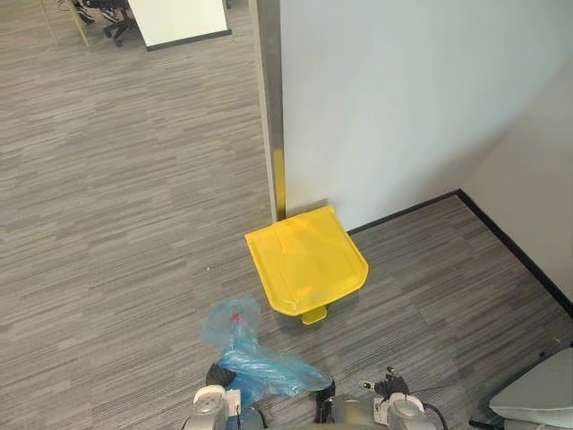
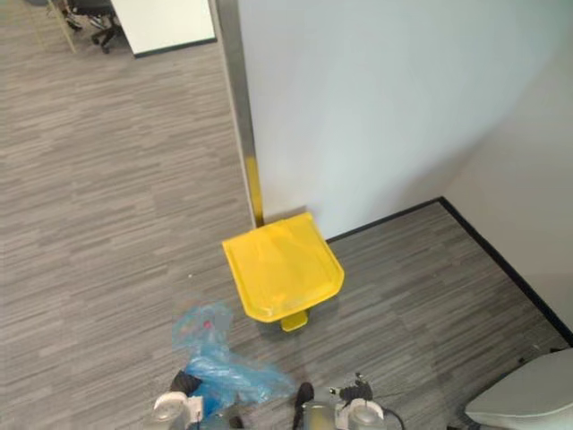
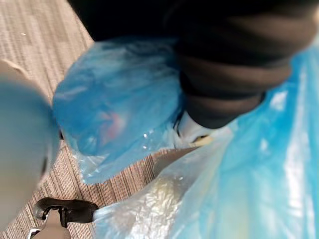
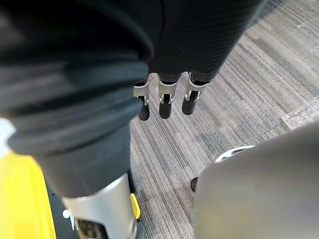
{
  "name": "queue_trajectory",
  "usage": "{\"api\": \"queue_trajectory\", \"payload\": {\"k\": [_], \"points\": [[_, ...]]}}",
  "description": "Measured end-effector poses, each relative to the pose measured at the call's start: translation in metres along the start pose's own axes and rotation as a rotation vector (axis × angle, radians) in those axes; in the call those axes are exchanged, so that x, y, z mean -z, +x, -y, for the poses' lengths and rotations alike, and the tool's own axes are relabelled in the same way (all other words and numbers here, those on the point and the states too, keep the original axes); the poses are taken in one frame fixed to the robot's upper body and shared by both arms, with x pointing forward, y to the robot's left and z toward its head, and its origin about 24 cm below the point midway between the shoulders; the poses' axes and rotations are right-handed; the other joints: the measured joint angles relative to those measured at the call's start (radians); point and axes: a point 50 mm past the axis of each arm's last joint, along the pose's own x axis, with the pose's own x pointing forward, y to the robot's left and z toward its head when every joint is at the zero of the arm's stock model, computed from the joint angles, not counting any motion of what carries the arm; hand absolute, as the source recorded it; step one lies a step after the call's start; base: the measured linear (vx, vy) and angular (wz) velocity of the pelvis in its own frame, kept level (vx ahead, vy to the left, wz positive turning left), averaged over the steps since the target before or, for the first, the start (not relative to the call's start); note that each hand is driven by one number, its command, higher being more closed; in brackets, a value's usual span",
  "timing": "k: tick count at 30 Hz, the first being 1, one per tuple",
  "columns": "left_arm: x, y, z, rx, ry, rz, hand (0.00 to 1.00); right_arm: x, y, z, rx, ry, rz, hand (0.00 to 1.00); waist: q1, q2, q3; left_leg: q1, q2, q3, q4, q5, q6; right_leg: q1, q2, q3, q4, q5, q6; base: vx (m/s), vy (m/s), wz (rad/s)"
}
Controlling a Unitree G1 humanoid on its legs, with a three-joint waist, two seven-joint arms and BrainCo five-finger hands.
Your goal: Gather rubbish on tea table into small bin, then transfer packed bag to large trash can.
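Note:
A yellow large trash can (image 1: pixel 307 261) stands on the carpet against the wall's corner, its lid down and its yellow pedal (image 1: pixel 313 315) facing me. A blue plastic rubbish bag (image 1: pixel 255 358), knotted and part filled, hangs just short of the can, to its left. The bag bunches at my left hand (image 1: pixel 218 373), which is shut on it; up close the blue film (image 3: pixel 124 104) wraps round the hand's dark cover. My right hand (image 4: pixel 164 99) hangs beside the bag with straight fingers over bare carpet, holding nothing.
A white wall (image 1: pixel 403 98) and a metal post (image 1: pixel 271 107) rise behind the can. A black skirting runs along the right wall. A pale grey rounded object (image 1: pixel 537 394) sits at the lower right. An office chair (image 1: pixel 112 18) and a white panel stand far back.

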Motion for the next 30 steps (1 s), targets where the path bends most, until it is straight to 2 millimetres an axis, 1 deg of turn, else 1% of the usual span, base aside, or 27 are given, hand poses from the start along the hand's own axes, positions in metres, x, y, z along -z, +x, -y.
{"api": "queue_trajectory", "payload": {"k": [2,3,4,6,7,8,9,10,11,12,13,14,15,16,18,20,21,24,27,29,30], "points": [[-0.001,0.000,0.003,0.006,-0.006,0.003,1.00,0.004,-0.001,0.001,0.004,0.002,-0.010,0.00,0.000,-0.005,0.004,0.004,-0.004,-0.028,0.001,0.014,-0.004,0.020,-0.010,-0.023,-0.001,-0.001,0.000,-0.09,-0.032,0.46],[-0.001,0.000,0.005,0.010,-0.011,0.005,1.00,0.004,-0.001,0.000,0.002,0.004,-0.007,0.00,0.001,-0.007,0.005,0.004,-0.002,-0.038,0.003,0.015,-0.006,0.025,-0.013,-0.037,0.001,-0.003,0.001,-0.15,-0.038,0.34],[-0.003,0.000,0.006,0.011,-0.013,0.012,1.00,0.001,-0.001,-0.003,-0.003,0.008,0.000,0.00,0.002,-0.010,0.009,0.004,0.003,-0.040,0.004,0.015,-0.006,0.023,-0.016,-0.044,0.008,-0.017,0.010,-0.18,-0.046,0.30],[-0.005,0.000,0.006,0.010,-0.014,0.018,1.00,0.000,-0.001,-0.005,-0.007,0.011,0.004,0.00,0.002,-0.014,0.014,0.004,0.004,-0.037,0.005,0.012,-0.006,0.018,-0.023,-0.052,0.028,-0.025,0.011,-0.17,-0.027,0.16],[-0.006,0.000,0.007,0.013,-0.015,0.023,1.00,0.000,-0.001,-0.004,-0.007,0.013,0.006,0.00,0.000,-0.009,0.013,0.002,0.020,-0.033,0.018,-0.031,-0.006,0.002,-0.021,-0.061,0.069,-0.044,0.010,-0.18,-0.012,0.09],[-0.007,0.000,0.007,0.014,-0.016,0.025,1.00,-0.001,-0.001,-0.004,-0.006,0.014,0.008,0.00,0.000,-0.005,0.015,0.001,0.027,-0.033,0.020,-0.056,-0.008,-0.004,-0.017,-0.062,0.082,-0.048,0.011,-0.23,-0.007,0.00],[-0.009,0.001,0.006,0.013,-0.015,0.033,1.00,-0.001,-0.001,-0.004,-0.005,0.015,0.008,0.00,0.004,-0.012,0.020,-0.008,0.027,-0.029,0.033,-0.071,-0.004,-0.015,-0.018,-0.056,0.103,-0.050,0.013,-0.19,-0.018,-0.11],[-0.007,0.001,0.004,0.006,-0.020,0.024,1.00,-0.002,-0.001,-0.004,-0.004,0.026,0.010,0.00,0.004,-0.003,0.016,-0.014,0.033,-0.025,0.023,-0.075,0.008,-0.016,-0.013,-0.056,0.098,-0.042,0.022,-0.16,-0.029,-0.12],[-0.005,0.000,0.004,0.002,-0.027,0.019,1.00,-0.003,-0.001,-0.005,-0.004,0.036,0.013,0.00,0.002,-0.004,0.011,-0.014,0.036,-0.019,0.015,-0.073,0.009,-0.024,-0.011,-0.052,0.118,-0.043,0.022,-0.09,-0.032,0.03],[-0.003,0.000,0.000,-0.007,-0.029,0.013,1.00,0.000,-0.001,-0.004,0.003,0.057,0.002,0.00,-0.012,-0.019,0.002,-0.002,0.024,-0.011,-0.013,-0.065,0.009,-0.036,-0.017,-0.006,0.204,-0.070,0.017,-0.02,-0.025,0.15],[-0.002,-0.001,-0.001,-0.010,-0.027,0.012,1.00,0.005,-0.002,-0.002,0.009,0.059,-0.013,0.00,-0.017,-0.030,-0.002,0.018,0.009,-0.008,-0.042,-0.055,0.001,-0.006,-0.018,0.028,0.172,-0.111,0.025,0.02,-0.045,0.19],[0.000,-0.001,0.000,-0.006,-0.028,0.003,1.00,0.009,-0.002,0.003,0.021,0.057,-0.025,0.00,-0.017,-0.021,-0.005,0.039,0.009,-0.021,-0.074,-0.043,-0.004,0.016,-0.003,0.033,0.124,-0.106,0.023,0.01,-0.048,0.06],[0.004,-0.002,0.002,-0.001,-0.028,-0.007,1.00,0.013,-0.003,0.007,0.034,0.070,-0.033,0.00,-0.018,-0.010,-0.014,0.036,0.011,-0.028,-0.094,-0.035,-0.012,0.020,0.011,0.032,0.090,-0.101,0.033,0.07,-0.033,-0.13],[0.009,-0.003,0.002,0.003,-0.021,-0.027,1.00,0.015,-0.002,0.013,0.049,0.077,-0.040,0.00,-0.018,0.012,-0.028,0.024,0.010,-0.049,-0.117,-0.029,-0.009,0.024,0.027,0.032,0.049,-0.086,0.040,0.05,-0.003,-0.16],[0.012,-0.003,0.001,0.009,0.001,-0.043,1.00,0.016,-0.002,0.015,0.054,0.076,-0.047,0.00,-0.023,0.018,-0.032,0.023,0.011,-0.076,-0.129,-0.019,-0.010,0.031,0.042,0.030,0.022,-0.075,0.046,0.09,-0.011,-0.11],[0.013,-0.002,-0.003,0.003,0.011,-0.053,1.00,0.020,-0.002,0.015,0.061,0.096,-0.070,0.00,-0.023,0.012,-0.028,0.051,0.011,-0.101,-0.150,0.002,-0.012,0.055,0.053,0.027,0.014,-0.070,0.047,0.12,-0.024,-0.04],[0.014,-0.002,-0.005,0.000,0.019,-0.056,1.00,0.022,-0.002,0.016,0.062,0.098,-0.082,0.00,-0.024,0.007,-0.028,0.072,0.014,-0.108,-0.157,0.014,-0.011,0.075,0.059,0.028,0.011,-0.075,0.038,0.16,-0.019,-0.01],[0.018,-0.002,-0.009,-0.005,0.031,-0.077,1.00,0.025,-0.002,0.019,0.068,0.091,-0.090,0.00,-0.026,0.003,-0.032,0.091,0.014,-0.107,-0.164,0.014,-0.019,0.094,0.064,0.035,-0.002,-0.076,0.028,0.12,0.017,-0.04],[0.019,-0.002,-0.011,-0.009,0.041,-0.086,1.00,0.023,0.000,0.019,0.064,0.081,-0.098,0.00,-0.028,0.005,-0.033,0.099,0.006,-0.102,-0.173,0.013,-0.018,0.093,0.065,0.050,-0.019,-0.055,0.000,0.17,0.075,-0.10],[0.021,-0.002,-0.015,-0.015,0.050,-0.097,1.00,0.024,0.000,0.019,0.063,0.080,-0.100,0.00,-0.029,0.003,-0.032,0.103,-0.001,-0.102,-0.173,0.012,-0.016,0.099,0.063,0.058,-0.026,-0.052,-0.002,0.17,0.083,-0.13],[0.023,-0.002,-0.017,-0.017,0.061,-0.111,1.00,0.024,0.000,0.020,0.063,0.077,-0.102,0.00,-0.030,0.004,-0.028,0.116,-0.006,-0.102,-0.172,0.011,-0.015,0.120,0.061,0.067,-0.045,-0.048,0.005,0.11,0.060,-0.13]]}}
